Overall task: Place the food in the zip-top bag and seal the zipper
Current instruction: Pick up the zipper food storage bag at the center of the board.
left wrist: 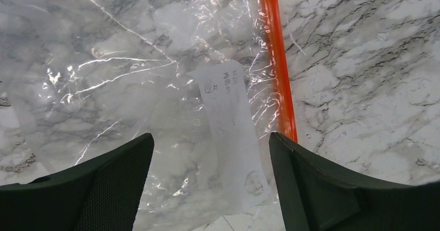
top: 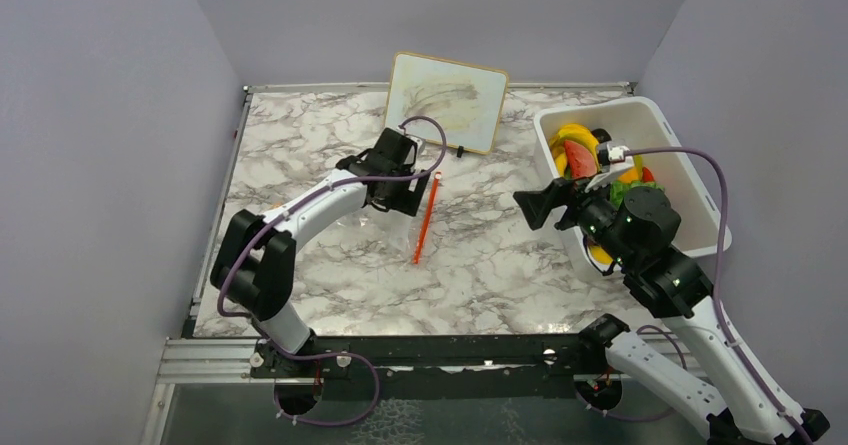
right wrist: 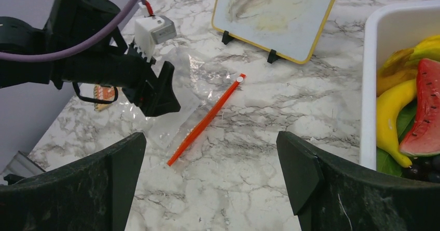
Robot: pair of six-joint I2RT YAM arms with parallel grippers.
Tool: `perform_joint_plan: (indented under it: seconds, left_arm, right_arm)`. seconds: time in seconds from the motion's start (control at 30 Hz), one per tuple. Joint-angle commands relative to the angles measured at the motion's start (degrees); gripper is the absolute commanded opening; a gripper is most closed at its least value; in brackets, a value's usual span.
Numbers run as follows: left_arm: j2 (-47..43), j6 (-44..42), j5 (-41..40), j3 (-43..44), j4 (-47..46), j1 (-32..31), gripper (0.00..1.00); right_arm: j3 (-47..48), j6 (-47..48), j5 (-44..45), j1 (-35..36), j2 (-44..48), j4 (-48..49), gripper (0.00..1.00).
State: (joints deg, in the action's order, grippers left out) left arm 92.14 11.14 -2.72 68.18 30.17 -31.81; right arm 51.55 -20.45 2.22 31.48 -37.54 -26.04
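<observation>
Nearest you, your right gripper (right wrist: 210, 137) hangs above the marble table (top: 500, 265), to the right of the zip-top bag (top: 385, 227) and well apart from it. Its two fingers are spread wide with nothing between them, and they point across towards the bag. The bag lies flat on the table, clear and crinkled. The zipper (top: 426, 220) is a straight red-orange strip along the bag's right edge, running from the near end to the far end with a slight lean, and a small white spot sits at its far tip. You cannot tell from these views whether the mouth is pressed closed or parted. A white printed label (left wrist: 228, 127) sits on the bag just left of the zipper. Your left gripper (left wrist: 209, 140) is directly over the bag. Its fingers are held apart with the label showing between them, and one finger is close beside the zipper. It pinches nothing, and whether the tips touch the plastic cannot be told. By the bag's left side, past that gripper, a small orange piece of food, like a pizza slice, peeks out, and you cannot tell whether it lies under the plastic or beside it. The rest of the food (top: 580, 150) is heaped in a white tub (top: 700, 180) well to the right of the bag, with a yellow banana (right wrist: 389, 117), a red watermelon slice (right wrist: 425, 117) and a green leaf (right wrist: 386, 161) showing. Beyond the bag's far end, a small whiteboard (top: 447, 100) with a yellow rim leans upright on black feet.
</observation>
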Motion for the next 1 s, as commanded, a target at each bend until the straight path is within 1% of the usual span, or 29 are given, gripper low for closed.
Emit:
perform_joint_plan:
  seconds: [0.0, 0.13, 0.2, 0.33, 0.57, 0.7, 0.87, 0.97]
  left_arm:
    - [4.59, -0.83, -4.46, 2.64, 2.45, -0.61, 0.84]
    - [9.04, -1.28, -6.01, 5.09, 3.34, -0.71, 0.75]
    - [10.31, -1.28, -6.06, 5.91, 3.25, -0.78, 0.69]
    - [12.18, -1.40, -6.63, 5.71, 2.99, -1.05, 0.49]
    - [12.88, -1.21, -7.37, 4.22, 2.57, -2.08, 0.24]
    - [11.89, -1.12, -7.45, 3.50, 2.43, -2.71, 0.00]
    - [7.88, -0.38, -7.14, 1.96, 1.78, -2.74, 0.00]
    - [3.15, 0.78, -6.00, 0.32, 0.87, -2.73, 0.00]
  right_arm:
    - [-1.53, 1.35, -2.64, -0.22, 1.99, 2.46, 0.99]
    - [-1.80, 2.18, -4.17, -0.20, 2.36, 2.11, 0.99]
    - [-1.74, 2.37, -4.13, -0.21, 2.45, 1.52, 0.99]
    - [-1.77, 1.71, -3.20, -0.22, 2.40, 0.00, 0.99]
    - [-2.54, 0.32, -3.85, -0.20, 3.09, -0.56, 0.99]
    - [-2.14, -0.95, -4.15, -0.24, 2.74, -1.43, 0.98]
    - [-2.78, -2.67, -5.53, -0.20, 3.12, -1.64, 0.97]
    - [-3.02, -3.55, -5.97, -0.20, 3.10, -1.69, 0.97]
